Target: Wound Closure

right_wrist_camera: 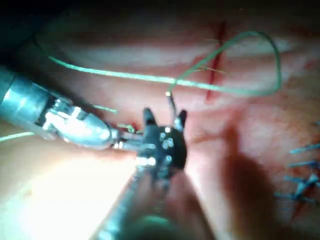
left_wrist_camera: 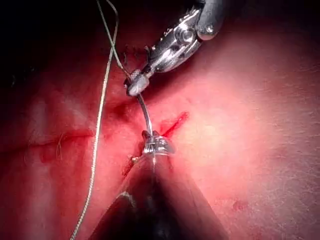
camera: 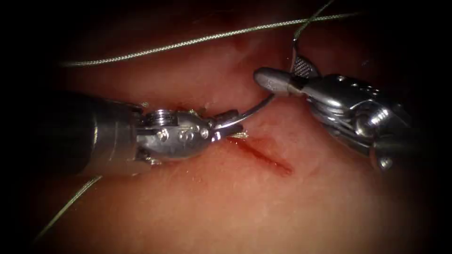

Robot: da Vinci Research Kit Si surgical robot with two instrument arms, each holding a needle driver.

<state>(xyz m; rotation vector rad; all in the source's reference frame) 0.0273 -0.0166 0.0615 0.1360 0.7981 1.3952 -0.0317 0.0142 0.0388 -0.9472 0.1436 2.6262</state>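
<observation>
Your pink, moist tissue (camera: 226, 207) bears a short red cut (camera: 263, 155). Your left steel tool (camera: 228, 123) grips the curved steel needle (camera: 256, 109) near one end, above the cut's left end, clear of tissue. Your right tool (camera: 282, 77) gapes around its other end. Green braided thread (camera: 188, 43) trails behind. Judged: mid-handover; any next grip needs secure seating. No writing legible.

extras | blue cut thread ends (right_wrist_camera: 301, 181), clustered | small red fluid spot (left_wrist_camera: 239, 205), isolated

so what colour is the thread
Pale green; the thread shows best in the endoscope view, lying across the tissue.
</observation>
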